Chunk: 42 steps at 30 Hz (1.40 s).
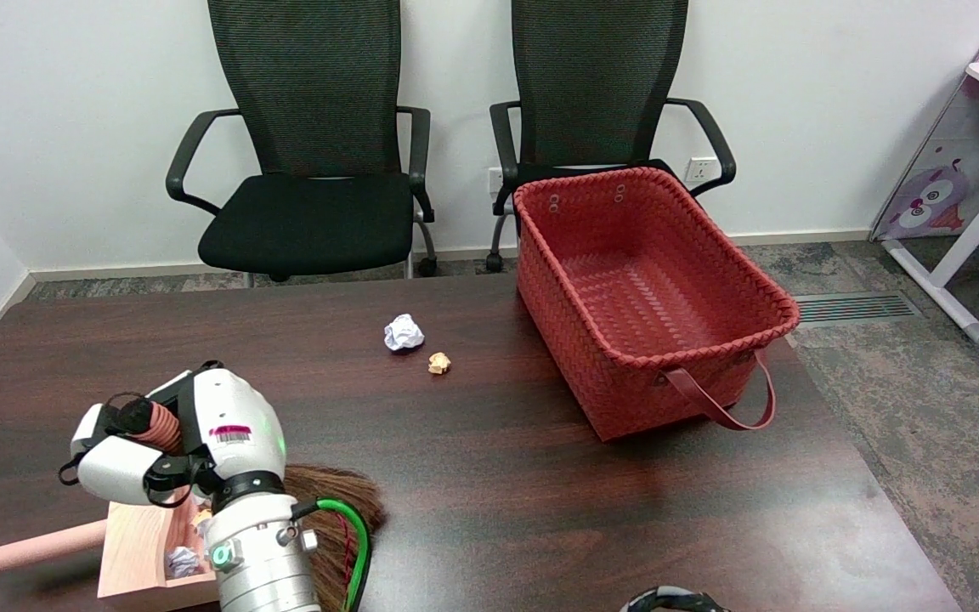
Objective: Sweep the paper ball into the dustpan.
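My left hand (pixel 168 446) is at the table's near left and grips the ribbed pink handle (pixel 155 425) of a small broom. The broom's brown bristles (pixel 335 503) lie on the table just right of my wrist. A pink dustpan (pixel 128 552) sits below the hand, its handle (pixel 31 548) pointing left. A crumpled white paper ball (pixel 182 561) lies inside the pan, partly hidden by my forearm. Another white paper ball (pixel 404 332) and a small tan scrap (pixel 439 364) lie on the dark table (pixel 540 510) farther back, well apart from the broom.
A large red woven basket (pixel 783 321) with a strap handle stands on the table's right side. Two black office chairs (pixel 311 212) stand behind the table. A dark object (pixel 668 600) pokes in at the bottom edge.
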Tool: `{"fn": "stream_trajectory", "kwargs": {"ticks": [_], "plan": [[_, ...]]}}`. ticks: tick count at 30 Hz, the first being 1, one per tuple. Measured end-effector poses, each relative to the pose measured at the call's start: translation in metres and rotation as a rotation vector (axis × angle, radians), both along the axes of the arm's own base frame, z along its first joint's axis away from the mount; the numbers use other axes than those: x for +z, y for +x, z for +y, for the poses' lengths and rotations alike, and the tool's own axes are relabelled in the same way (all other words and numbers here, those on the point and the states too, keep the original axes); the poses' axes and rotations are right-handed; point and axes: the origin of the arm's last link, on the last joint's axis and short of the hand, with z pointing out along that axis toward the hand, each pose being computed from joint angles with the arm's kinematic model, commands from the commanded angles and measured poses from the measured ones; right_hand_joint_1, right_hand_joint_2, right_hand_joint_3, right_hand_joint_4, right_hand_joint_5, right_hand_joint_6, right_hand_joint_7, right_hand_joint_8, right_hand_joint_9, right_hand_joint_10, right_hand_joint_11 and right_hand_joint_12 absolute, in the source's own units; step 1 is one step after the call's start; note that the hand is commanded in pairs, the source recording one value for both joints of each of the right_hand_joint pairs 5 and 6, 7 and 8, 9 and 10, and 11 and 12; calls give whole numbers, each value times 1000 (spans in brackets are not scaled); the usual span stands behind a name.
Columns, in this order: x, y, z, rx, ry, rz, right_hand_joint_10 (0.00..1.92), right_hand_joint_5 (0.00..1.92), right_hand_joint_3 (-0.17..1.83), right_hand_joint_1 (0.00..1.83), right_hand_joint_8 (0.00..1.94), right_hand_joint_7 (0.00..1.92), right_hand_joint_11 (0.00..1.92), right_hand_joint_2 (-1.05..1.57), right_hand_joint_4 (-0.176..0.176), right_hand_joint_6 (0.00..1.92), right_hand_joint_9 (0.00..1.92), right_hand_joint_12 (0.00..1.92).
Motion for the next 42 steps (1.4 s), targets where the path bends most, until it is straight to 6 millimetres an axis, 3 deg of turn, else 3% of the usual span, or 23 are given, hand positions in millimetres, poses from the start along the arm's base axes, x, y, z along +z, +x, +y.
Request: {"fn": "stream_trajectory", "kwargs": {"ticks": [8, 10, 20, 42], "plan": [[3, -9, -5, -4, 5, -6, 1920, 1920, 1833, 914, 1920, 1920, 1920, 1216, -2, 1920, 1920, 1920], [3, -10, -7, 3, 9, -8, 1920, 1920, 1833, 897, 1920, 1920, 1920, 1173, -28, 1920, 1920, 1920], [5, -8, -17, 70, 68, -110, 1920, 1920, 1833, 891, 1920, 1920, 1920, 1008, -12, 1920, 1920, 1920], [25, 20, -49, 314, 345, -431, 1920, 1920, 1833, 877, 1920, 1920, 1920, 1022, -12, 1920, 1920, 1920]]}}
